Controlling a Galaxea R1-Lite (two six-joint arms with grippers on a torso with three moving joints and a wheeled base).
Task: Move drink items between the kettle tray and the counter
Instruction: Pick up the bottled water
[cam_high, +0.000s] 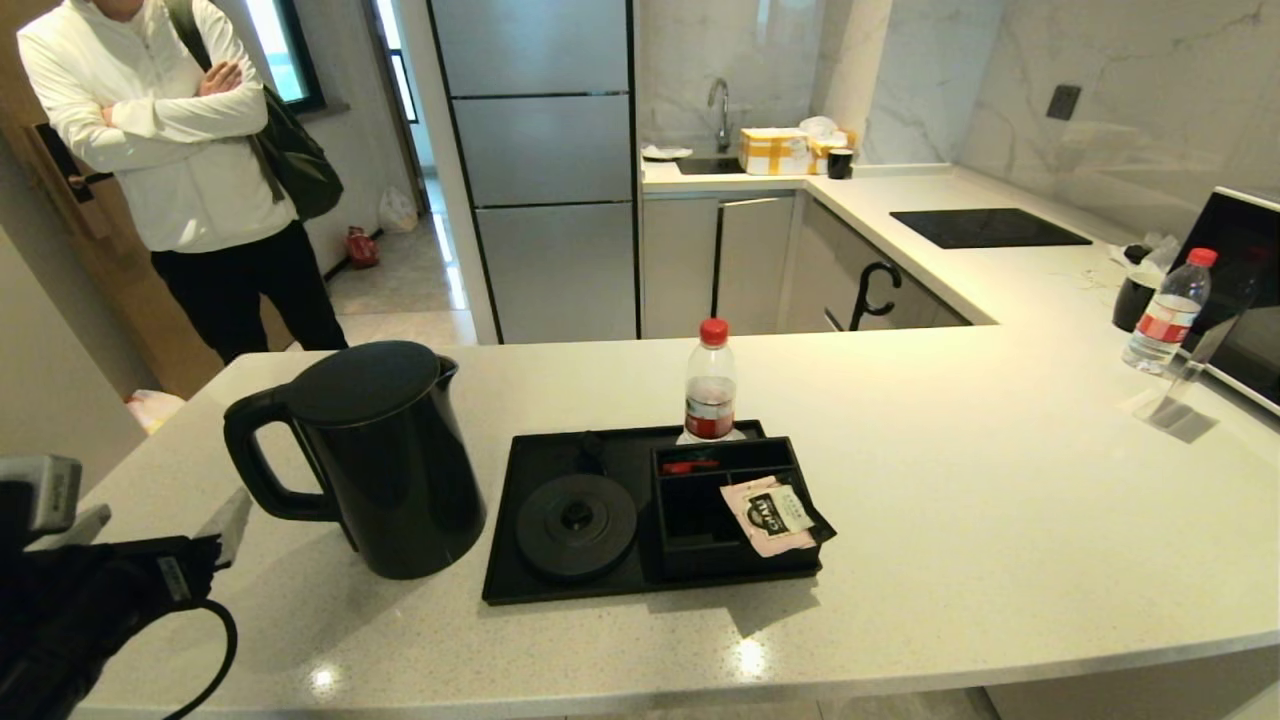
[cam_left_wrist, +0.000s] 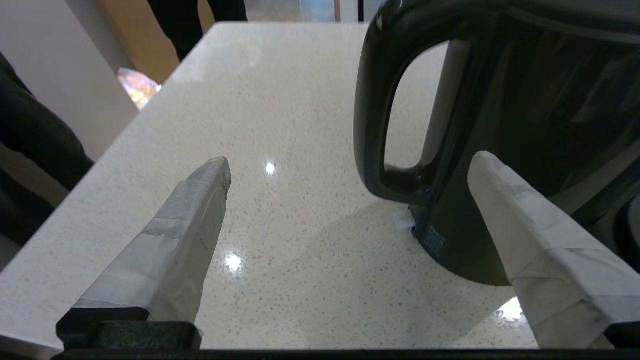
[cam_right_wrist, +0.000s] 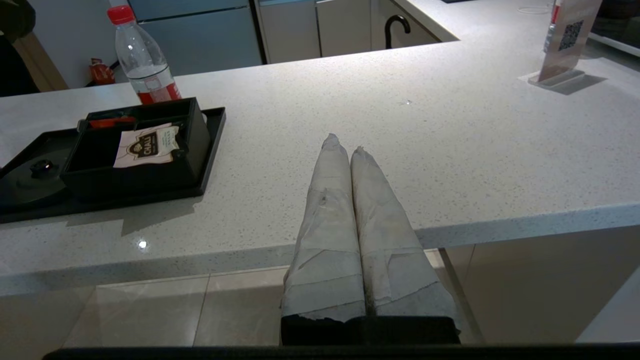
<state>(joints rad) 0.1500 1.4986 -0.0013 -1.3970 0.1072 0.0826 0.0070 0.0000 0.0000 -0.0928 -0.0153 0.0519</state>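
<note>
The matte-black kettle (cam_high: 385, 460) stands on the pale speckled counter (cam_high: 1000, 500), just left of the black kettle tray (cam_high: 520, 470), whose round base (cam_high: 576, 525) is bare. A clear bottle with a red cap (cam_high: 711, 385) stands upright at the tray's far edge; I cannot tell whether it rests on the tray. My left gripper (cam_high: 160, 525) is open at the lower left, a short way from the kettle's loop handle (cam_left_wrist: 372, 125), with nothing between its fingers (cam_left_wrist: 200, 215). My right gripper (cam_right_wrist: 345, 145) is shut and empty over the counter's front edge, to the right of the tray (cam_right_wrist: 212, 145).
A pink tea sachet (cam_high: 770, 515) lies across the tray's compartments. A second red-capped bottle (cam_high: 1168, 315), a sign holder (cam_high: 1180, 400) and a microwave sit far right. A black hob (cam_high: 985, 228) lies beyond. A person (cam_high: 190, 150) stands past the counter's left end.
</note>
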